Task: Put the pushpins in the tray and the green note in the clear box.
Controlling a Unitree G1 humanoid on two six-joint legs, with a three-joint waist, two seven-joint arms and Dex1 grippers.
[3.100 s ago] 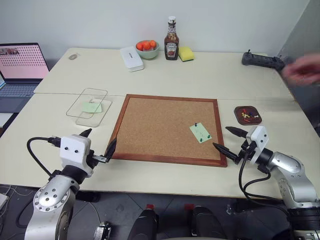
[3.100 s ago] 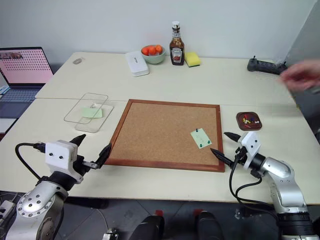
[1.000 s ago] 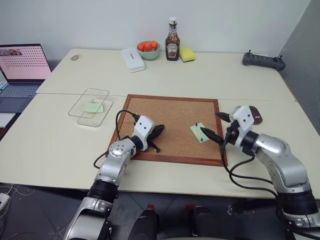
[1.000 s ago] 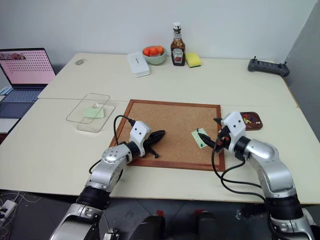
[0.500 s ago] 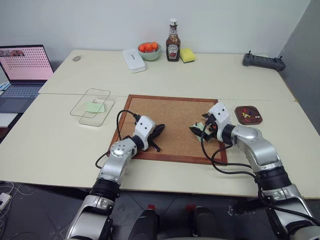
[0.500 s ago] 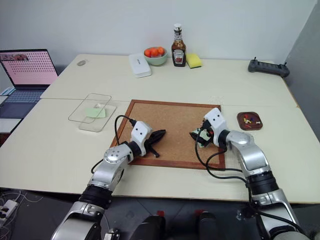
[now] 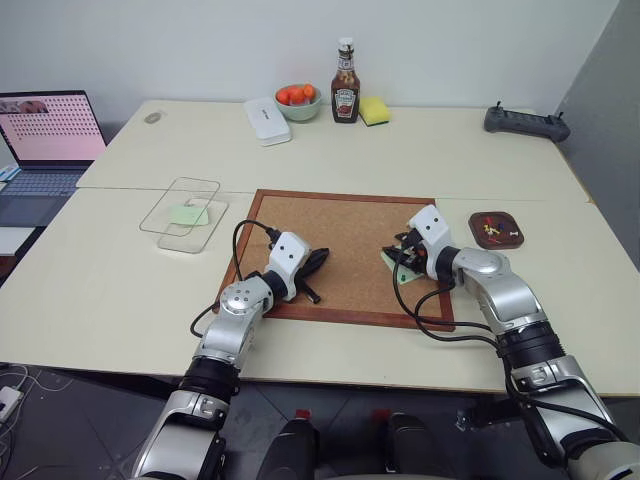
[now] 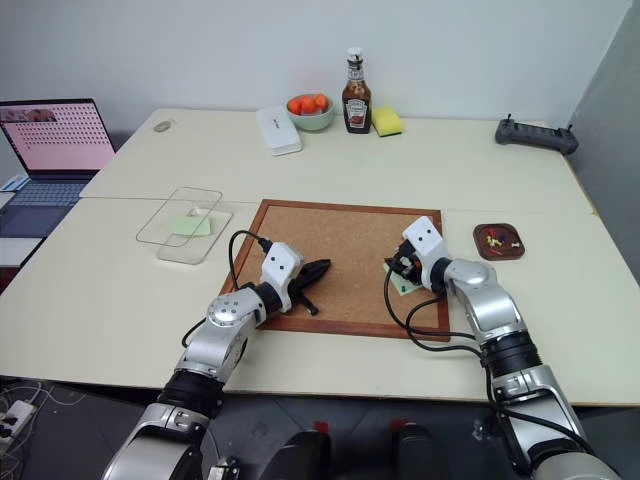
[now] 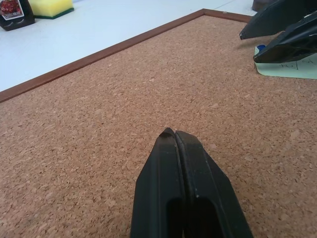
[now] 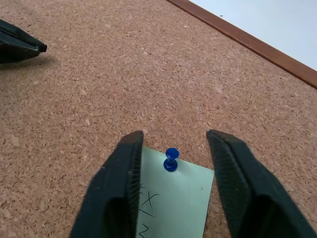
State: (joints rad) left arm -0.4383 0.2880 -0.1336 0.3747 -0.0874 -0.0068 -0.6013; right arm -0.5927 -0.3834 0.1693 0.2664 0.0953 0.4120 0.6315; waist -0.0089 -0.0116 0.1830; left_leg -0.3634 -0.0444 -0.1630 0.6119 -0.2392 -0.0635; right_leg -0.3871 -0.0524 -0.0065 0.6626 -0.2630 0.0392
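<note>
A pale green note (image 10: 173, 198) lies on the cork board (image 7: 340, 235), held by a blue-headed pushpin (image 10: 171, 159). My right gripper (image 10: 173, 134) is open low over the note's pinned edge. One finger stands on each side of the pin, and neither touches it. My left gripper (image 9: 171, 134) is shut and empty, resting over the board's near left part (image 7: 320, 259). The dark reddish tray (image 7: 495, 228), with small bits in it, sits just right of the board. The clear box (image 7: 180, 205) stands left of the board with a green slip inside.
A laptop (image 7: 45, 135) sits at the far left. Along the back edge stand a white case (image 7: 264, 118), a fruit bowl (image 7: 294, 98), a sauce bottle (image 7: 344, 80) and a yellow sponge (image 7: 374, 109). A black controller (image 7: 527, 122) lies at the back right.
My right gripper has moved left from the board's right edge onto the note, and its fingers have narrowed around the pin. The left gripper has moved in from beside the board's left edge to over the board.
</note>
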